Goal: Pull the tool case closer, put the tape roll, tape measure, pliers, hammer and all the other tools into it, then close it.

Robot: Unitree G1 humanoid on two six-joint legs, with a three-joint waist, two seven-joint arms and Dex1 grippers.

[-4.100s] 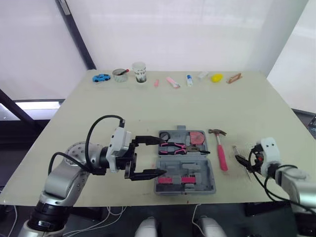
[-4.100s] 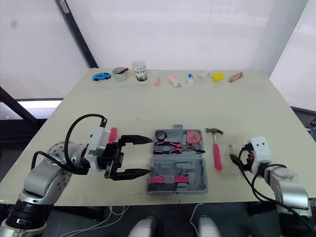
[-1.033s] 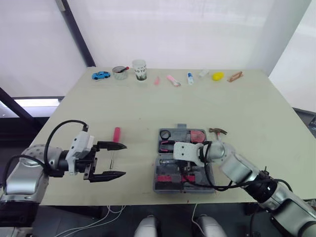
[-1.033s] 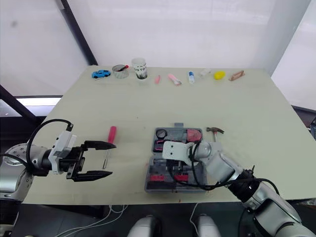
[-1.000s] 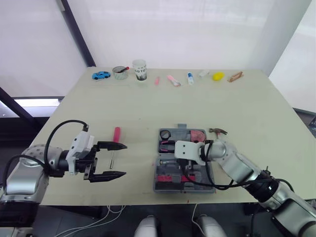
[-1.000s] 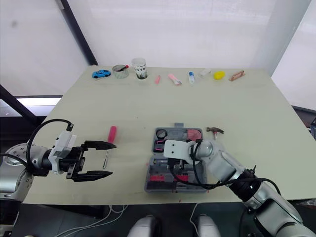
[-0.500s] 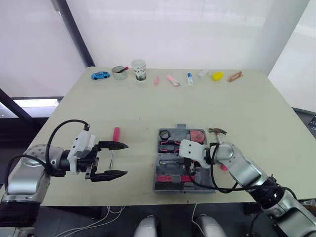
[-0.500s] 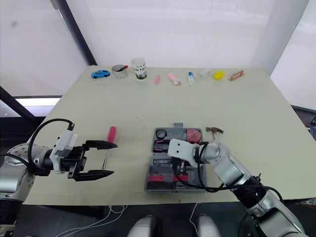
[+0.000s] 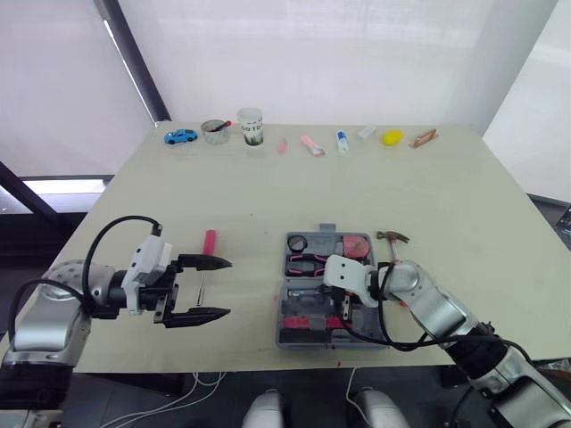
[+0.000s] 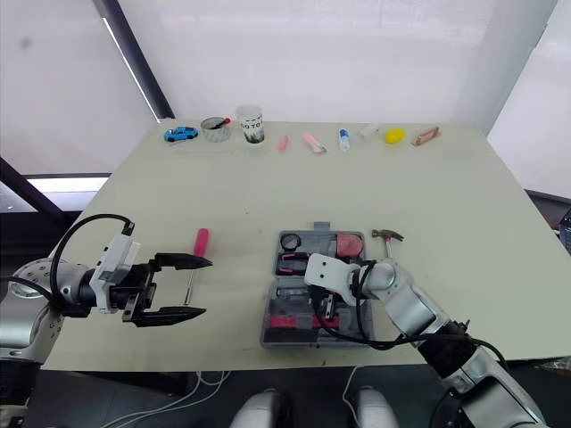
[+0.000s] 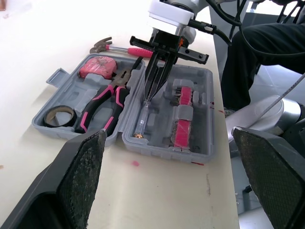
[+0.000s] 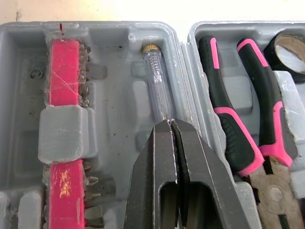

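Tool case (image 12: 116, 109) lies open under the right hand (image 12: 170, 122), closed, seemingly touching a clear screwdriver (image 12: 157, 90) inside.

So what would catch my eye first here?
The open grey tool case near the table's front edge, with pink-handled pliers inside. The right gripper hangs over it, jaws shut at the tip of a clear screwdriver, while the left gripper hovers wide open beside a red screwdriver on the table.

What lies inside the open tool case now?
The tool case holds tape roll, pliers, tape measure, pink bit holder and clear screwdriver; the shut right gripper hides its tip.
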